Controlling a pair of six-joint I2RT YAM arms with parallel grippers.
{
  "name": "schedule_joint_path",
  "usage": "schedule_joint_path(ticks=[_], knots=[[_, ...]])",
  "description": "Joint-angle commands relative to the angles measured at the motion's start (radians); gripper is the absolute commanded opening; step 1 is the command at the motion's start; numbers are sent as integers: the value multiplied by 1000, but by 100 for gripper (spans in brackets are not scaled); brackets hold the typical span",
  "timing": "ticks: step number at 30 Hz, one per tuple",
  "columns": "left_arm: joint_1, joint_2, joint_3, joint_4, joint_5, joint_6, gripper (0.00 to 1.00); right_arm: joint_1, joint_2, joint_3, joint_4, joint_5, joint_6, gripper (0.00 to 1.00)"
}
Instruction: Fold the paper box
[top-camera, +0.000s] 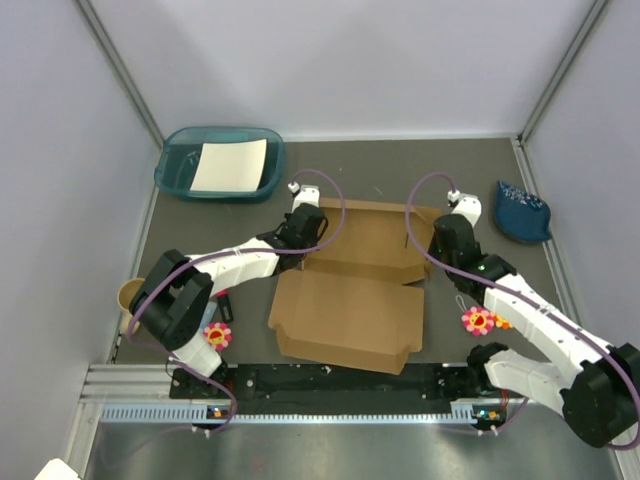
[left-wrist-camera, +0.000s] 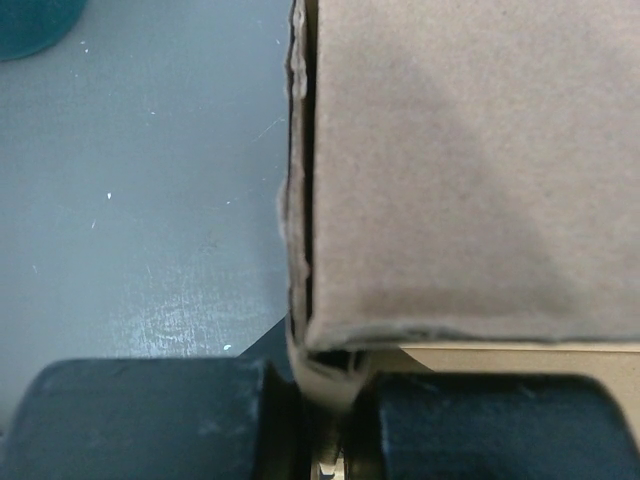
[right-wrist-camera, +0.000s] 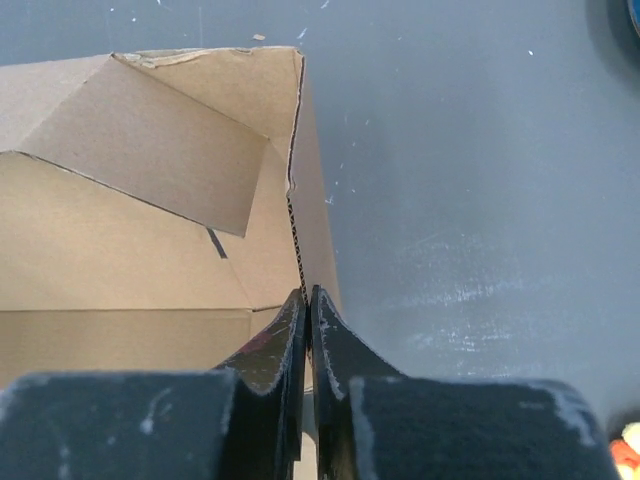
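Observation:
The paper box (top-camera: 350, 305) is brown corrugated cardboard lying at the middle of the table, its wide front panel spread flat towards the arms. My left gripper (top-camera: 305, 226) is at the box's left side, about midway between back and front. In the left wrist view it (left-wrist-camera: 335, 405) is shut on a bent cardboard tab of the box (left-wrist-camera: 470, 160). My right gripper (top-camera: 440, 236) is at the box's right end. In the right wrist view it (right-wrist-camera: 308, 302) is shut on the upright right side wall of the box (right-wrist-camera: 120, 270), with an inner flap leaning inward behind it.
A teal tray (top-camera: 175, 170) holding a white sheet (top-camera: 230, 165) stands at the back left. A dark blue object (top-camera: 520, 212) lies at the back right. A tan round thing (top-camera: 130, 295) sits by the left edge. Walls close in three sides.

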Motion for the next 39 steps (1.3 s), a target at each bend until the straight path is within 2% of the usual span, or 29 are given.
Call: schedule_joint_path(ticks=[1, 13, 17, 23, 36, 38, 39], knots=[[-7, 22, -1, -62, 12, 21, 0, -10, -64, 27, 21, -52, -11, 0], [-7, 16, 3, -56, -23, 8, 0, -10, -156, 47, -16, -244, 78, 0], [-6, 20, 3, -57, -22, -3, 0, -10, -195, 13, 53, -354, 87, 0], [-6, 30, 6, -61, -8, -20, 0, -8, -218, -41, 130, -442, 95, 0], [-13, 7, -10, -25, 17, -26, 0, 22, -95, -24, 189, -496, 52, 0], [-13, 3, -10, -21, 15, -20, 0, 30, -91, -27, 186, -485, 41, 6], [-13, 3, -10, -19, 14, -19, 0, 30, -91, -30, 186, -482, 40, 14]])
